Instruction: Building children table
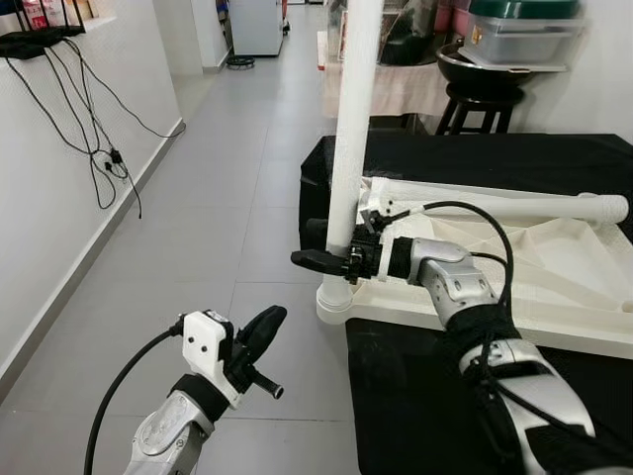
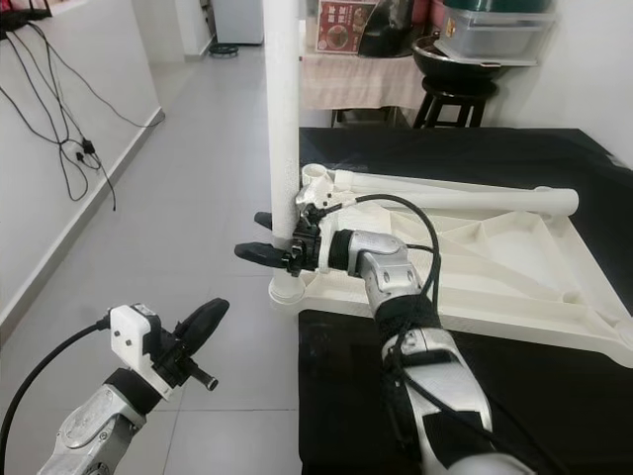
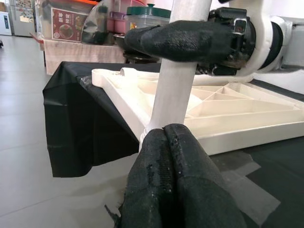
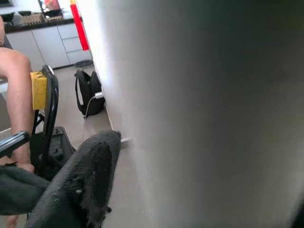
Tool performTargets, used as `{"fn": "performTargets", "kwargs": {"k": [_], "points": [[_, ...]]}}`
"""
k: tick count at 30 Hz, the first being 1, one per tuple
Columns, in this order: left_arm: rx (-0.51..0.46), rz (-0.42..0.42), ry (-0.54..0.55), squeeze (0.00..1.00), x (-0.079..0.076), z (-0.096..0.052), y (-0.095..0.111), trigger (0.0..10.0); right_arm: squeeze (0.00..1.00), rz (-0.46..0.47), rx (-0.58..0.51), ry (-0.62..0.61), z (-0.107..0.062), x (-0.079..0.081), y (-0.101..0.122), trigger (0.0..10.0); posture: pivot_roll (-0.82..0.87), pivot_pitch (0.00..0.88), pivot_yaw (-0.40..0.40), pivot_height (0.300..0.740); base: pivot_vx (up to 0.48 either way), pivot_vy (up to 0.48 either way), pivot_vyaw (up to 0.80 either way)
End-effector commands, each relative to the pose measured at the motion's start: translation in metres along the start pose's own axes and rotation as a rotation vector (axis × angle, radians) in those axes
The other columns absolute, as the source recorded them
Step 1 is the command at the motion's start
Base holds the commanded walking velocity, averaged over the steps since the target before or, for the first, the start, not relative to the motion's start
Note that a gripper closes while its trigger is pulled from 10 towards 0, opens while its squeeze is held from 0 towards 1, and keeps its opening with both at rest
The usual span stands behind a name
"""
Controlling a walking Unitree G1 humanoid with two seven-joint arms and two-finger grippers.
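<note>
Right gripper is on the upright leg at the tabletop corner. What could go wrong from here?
1. The right gripper clamps the tall white plastic table leg low down, so the long part above could lever and tilt.
2. The leg's socket sits at the corner of the upturned white plastic tabletop, which overhangs the black-covered platform; pushing down may tip or slide the tabletop.
3. The left gripper hangs shut, apart from the leg, offering no support.

Blk stool (image 1: 475, 104) w/ pan, wall cables (image 1: 94, 148), backpack (image 4: 89, 97).
</note>
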State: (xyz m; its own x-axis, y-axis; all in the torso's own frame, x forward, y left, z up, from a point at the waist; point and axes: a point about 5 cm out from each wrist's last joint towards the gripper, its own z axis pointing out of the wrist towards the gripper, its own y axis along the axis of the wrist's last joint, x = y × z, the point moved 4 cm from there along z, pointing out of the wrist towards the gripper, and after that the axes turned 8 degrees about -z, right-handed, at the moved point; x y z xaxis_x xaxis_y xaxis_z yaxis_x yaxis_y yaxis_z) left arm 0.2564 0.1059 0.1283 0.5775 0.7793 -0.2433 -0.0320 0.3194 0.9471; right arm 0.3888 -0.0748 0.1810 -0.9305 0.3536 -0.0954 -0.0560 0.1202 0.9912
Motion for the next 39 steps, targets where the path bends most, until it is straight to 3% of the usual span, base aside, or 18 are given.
{"fn": "performTargets", "kwargs": {"k": [1, 8, 12, 16, 17, 19, 20, 21, 22, 25, 27, 31, 32, 34, 35, 36, 39], "points": [[0.017, 0.053, -0.017, 0.0, -0.004, -0.001, -0.001, 10.0, 0.0, 0.033, 0.063, 0.02, 0.002, 0.004, -0.016, 0.0, 0.09, 0.0, -0.049, 0.74, 0.0, 0.0, 0.0], [0.022, 0.078, -0.025, 0.0, -0.009, 0.0, -0.002, 10.0, 0.0, 0.052, 0.102, -0.032, -0.008, -0.002, -0.028, 0.0, 0.09, 0.0, -0.053, 0.74, 0.0, 0.0, 0.0], [0.007, 0.061, -0.007, 0.0, -0.007, -0.001, -0.001, 10.0, 0.0, 0.064, 0.09, -0.097, -0.026, -0.007, -0.038, 0.0, 0.08, 0.0, -0.05, 0.74, 0.0, 0.0, 0.0], [0.005, 0.059, -0.005, 0.0, -0.007, -0.001, -0.001, 10.0, 0.0, 0.066, 0.087, -0.104, -0.028, -0.008, -0.039, 0.0, 0.08, 0.0, -0.05, 0.74, 0.0, 0.0, 0.0], [0.002, 0.053, 0.001, 0.0, -0.006, -0.003, 0.0, 10.0, 0.0, 0.072, 0.173, -0.296, -0.032, -0.014, -0.06, 0.0, 0.05, 0.0, -0.056, 0.74, 0.0, 0.0, 0.0], [0.002, 0.053, 0.001, 0.0, -0.006, -0.003, 0.0, 10.0, 0.0, 0.072, 0.173, -0.296, -0.032, -0.014, -0.06, 0.0, 0.05, 0.0, -0.056, 0.74, 0.0, 0.0, 0.0], [-0.002, 0.043, 0.012, 0.0, -0.005, -0.005, 0.001, 10.0, 0.0, 0.171, 0.23, -0.618, -0.036, -0.008, -0.083, 0.0, 0.02, 0.0, -0.044, 0.74, 0.0, 0.0, 0.0], [-0.002, 0.04, 0.016, 0.0, -0.003, -0.006, 0.001, 10.0, 0.0, 0.184, 0.271, -0.811, -0.045, 0.006, -0.091, 0.0, 0.0, 0.0, -0.012, 0.74, 0.0, 0.0, 0.0], [0.005, 0.041, 0.007, 0.0, -0.003, -0.004, 0.0, 10.0, 0.0, 0.212, 0.285, -0.916, -0.056, 0.013, -0.092, 0.0, -0.03, 0.0, 0.005, 0.74, 0.0, 0.0, 0.0], [0.011, 0.045, -0.001, 0.0, -0.003, -0.003, -0.001, 10.0, 0.0, 0.221, 0.273, -0.928, -0.057, 0.016, -0.09, 0.0, -0.03, 0.0, 0.005, 0.74, 0.0, 0.0, 0.0], [0.022, 0.037, -0.025, 0.0, -0.004, -0.001, -0.002, 10.0, 0.0, 0.14, 0.276, -0.903, -0.061, 0.003, -0.084, 0.0, -0.02, 0.0, -0.012, 0.74, 0.0, 0.0, 0.0], [0.02, 0.034, -0.025, 0.0, -0.003, 0.0, -0.003, 10.0, 0.0, 0.134, 0.281, -0.9, -0.062, -0.001, -0.083, 0.0, -0.02, 0.0, -0.015, 0.74, 0.0, 0.0, 0.0], [0.014, 0.029, -0.017, 0.0, -0.003, 0.0, -0.002, 10.0, 0.0, 0.12, 0.292, -0.898, -0.061, -0.004, -0.081, 2.4, -0.02, 0.0, -0.017, 0.74, 0.0, 0.0, 0.0], [0.014, 0.029, -0.017, 0.0, -0.003, 0.0, -0.002, 10.0, 0.0, 0.12, 0.292, -0.898, -0.061, -0.004, -0.081, 2.4, -0.02, 0.0, -0.017, 0.74, 0.0, 0.0, 0.0], [0.009, 0.028, -0.01, 0.0, -0.002, 0.0, -0.002, 10.0, 0.0, 0.127, 0.276, -0.88, -0.057, -0.005, -0.077, 10.0, -0.01, 0.0, -0.019, 0.74, 0.0, 0.0, 0.0], [0.008, 0.028, -0.006, 0.0, -0.001, 0.001, -0.003, 10.0, 1.0, 0.141, 0.238, -0.873, -0.05, -0.004, -0.063, 10.0, -0.01, 0.0, -0.021, 0.74, 0.0, 0.0, 0.0], [0.009, 0.028, -0.007, 0.0, -0.001, 0.001, -0.003, 10.0, 1.0, 0.145, 0.223, -0.871, -0.048, -0.004, -0.057, 10.0, -0.01, 0.0, -0.021, 0.74, 0.0, 0.0, 0.0]]}}
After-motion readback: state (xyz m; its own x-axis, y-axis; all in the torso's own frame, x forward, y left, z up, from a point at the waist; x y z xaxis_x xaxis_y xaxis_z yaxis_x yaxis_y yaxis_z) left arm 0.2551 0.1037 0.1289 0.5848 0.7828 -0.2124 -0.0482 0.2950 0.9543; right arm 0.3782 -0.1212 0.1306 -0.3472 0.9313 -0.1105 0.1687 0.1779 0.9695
